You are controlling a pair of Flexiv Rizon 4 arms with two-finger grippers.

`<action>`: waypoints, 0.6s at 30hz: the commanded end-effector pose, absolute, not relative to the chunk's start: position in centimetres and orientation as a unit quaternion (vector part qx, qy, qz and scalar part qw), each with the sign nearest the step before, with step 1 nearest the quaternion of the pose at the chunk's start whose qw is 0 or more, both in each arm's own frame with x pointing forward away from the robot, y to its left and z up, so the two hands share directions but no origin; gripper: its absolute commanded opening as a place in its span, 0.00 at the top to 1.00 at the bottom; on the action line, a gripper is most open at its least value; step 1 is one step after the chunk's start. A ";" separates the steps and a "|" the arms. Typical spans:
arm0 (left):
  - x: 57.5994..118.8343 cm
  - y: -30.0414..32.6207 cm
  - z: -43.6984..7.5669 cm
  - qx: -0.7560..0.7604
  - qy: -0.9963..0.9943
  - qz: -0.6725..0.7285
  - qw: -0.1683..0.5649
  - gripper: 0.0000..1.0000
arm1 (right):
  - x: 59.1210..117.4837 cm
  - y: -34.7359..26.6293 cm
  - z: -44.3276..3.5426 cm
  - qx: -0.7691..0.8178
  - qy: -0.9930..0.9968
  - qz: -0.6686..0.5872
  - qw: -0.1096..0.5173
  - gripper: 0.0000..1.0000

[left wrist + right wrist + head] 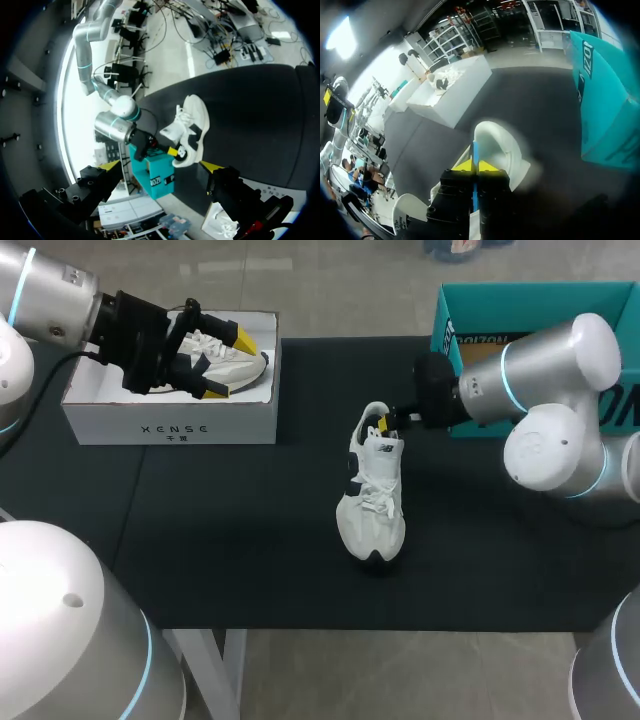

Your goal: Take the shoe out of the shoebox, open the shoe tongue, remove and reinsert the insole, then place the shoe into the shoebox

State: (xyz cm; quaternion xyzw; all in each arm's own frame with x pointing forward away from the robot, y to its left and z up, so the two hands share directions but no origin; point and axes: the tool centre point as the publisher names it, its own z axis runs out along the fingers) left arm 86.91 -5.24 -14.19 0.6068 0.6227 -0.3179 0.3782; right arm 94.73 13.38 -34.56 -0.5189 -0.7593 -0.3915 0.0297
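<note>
A white shoe (pixel 372 495) with black trim stands on the black table mat, toe toward the front edge. My right gripper (pixel 393 421) is at the shoe's heel opening. In the right wrist view its yellow tips (pixel 476 165) are pressed together on a thin blue edge (pixel 475 150), the insole by its look, with the white heel (pixel 502 145) just ahead. My left gripper (pixel 215 360) hangs open over the white shoebox (pixel 170 420), holding nothing. From the left wrist view the shoe (pixel 192 127) and my right arm (pixel 117 127) show far ahead.
A second white shoe (pixel 225 352) lies inside the white shoebox at the back left. A teal box (pixel 470 300) stands at the back right, close behind my right arm. The black mat (pixel 250 540) covers the table around the shoe.
</note>
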 end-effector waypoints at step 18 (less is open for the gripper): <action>86.8 -5.3 -14.2 0.607 0.623 -0.316 0.378 0.00 | 95.0 13.3 -33.4 -0.541 -0.793 -0.272 -0.064 0.00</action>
